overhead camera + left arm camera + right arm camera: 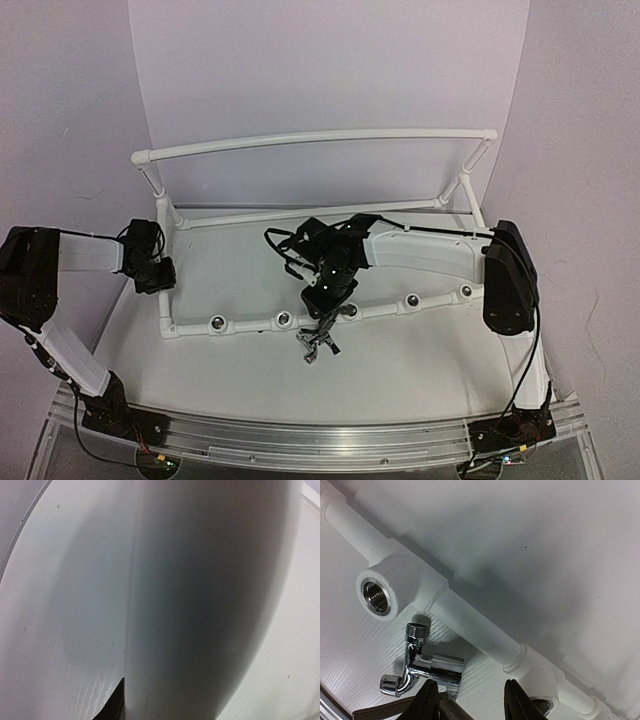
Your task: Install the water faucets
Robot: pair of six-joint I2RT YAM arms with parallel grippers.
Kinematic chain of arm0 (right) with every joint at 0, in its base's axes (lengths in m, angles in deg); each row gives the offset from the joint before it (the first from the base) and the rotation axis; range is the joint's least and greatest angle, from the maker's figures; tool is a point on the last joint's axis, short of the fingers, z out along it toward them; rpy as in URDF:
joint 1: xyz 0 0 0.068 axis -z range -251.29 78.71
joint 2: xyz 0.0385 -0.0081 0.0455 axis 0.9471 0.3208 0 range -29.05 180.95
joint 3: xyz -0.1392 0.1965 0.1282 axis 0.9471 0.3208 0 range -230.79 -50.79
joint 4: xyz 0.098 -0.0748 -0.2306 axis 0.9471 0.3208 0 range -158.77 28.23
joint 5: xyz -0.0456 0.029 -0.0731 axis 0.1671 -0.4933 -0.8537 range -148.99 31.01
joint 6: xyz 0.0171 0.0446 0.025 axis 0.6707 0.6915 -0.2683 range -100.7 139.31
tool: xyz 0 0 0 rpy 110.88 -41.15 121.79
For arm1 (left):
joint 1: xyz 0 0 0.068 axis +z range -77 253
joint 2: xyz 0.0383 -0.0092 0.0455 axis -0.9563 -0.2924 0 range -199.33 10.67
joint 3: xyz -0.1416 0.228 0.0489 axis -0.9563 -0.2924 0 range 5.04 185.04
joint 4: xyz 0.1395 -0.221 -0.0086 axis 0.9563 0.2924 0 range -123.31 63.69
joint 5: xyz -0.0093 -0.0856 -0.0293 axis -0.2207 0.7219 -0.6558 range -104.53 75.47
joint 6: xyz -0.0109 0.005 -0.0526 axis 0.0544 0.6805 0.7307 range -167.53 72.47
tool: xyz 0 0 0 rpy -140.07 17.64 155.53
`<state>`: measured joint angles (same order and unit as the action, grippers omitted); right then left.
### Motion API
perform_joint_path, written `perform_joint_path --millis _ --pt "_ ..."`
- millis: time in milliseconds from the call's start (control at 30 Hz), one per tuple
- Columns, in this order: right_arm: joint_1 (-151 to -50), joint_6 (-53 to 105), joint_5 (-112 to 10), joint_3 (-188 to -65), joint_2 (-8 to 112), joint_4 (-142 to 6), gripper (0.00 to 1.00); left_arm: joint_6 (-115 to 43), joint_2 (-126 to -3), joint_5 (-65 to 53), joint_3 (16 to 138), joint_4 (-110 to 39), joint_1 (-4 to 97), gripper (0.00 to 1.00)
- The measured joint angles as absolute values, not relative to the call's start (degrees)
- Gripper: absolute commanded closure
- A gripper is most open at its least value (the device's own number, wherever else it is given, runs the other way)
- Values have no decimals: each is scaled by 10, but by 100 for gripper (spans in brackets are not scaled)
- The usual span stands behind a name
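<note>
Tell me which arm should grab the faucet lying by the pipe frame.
Right. The right gripper, open, hovers by the faucet, beside a free socket; the left gripper sits away at the left side of the frame.

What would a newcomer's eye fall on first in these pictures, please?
Most striking is the shiny metal tap lying on the table beside the front pipe of the white pipe frame, between two silver-ringed sockets. The right arm's fingers hover open close by it, near the middle of that pipe. The left arm reaches to the frame's left side pipe.
</note>
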<state>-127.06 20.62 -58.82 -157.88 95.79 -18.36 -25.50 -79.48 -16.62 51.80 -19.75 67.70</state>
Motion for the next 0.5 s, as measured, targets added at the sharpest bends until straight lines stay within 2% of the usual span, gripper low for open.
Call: perform_joint_path --millis 267,367,500 --pt "-1273 179 -593 -1573 957 -206 66 -255 -795 -166 519 -197 677 100" --pt "-1273 175 -593 -1564 951 -214 71 -255 -795 -165 519 -197 677 100" --pt "-1273 168 -593 -1548 933 -219 82 -255 -795 -164 519 -197 677 100"
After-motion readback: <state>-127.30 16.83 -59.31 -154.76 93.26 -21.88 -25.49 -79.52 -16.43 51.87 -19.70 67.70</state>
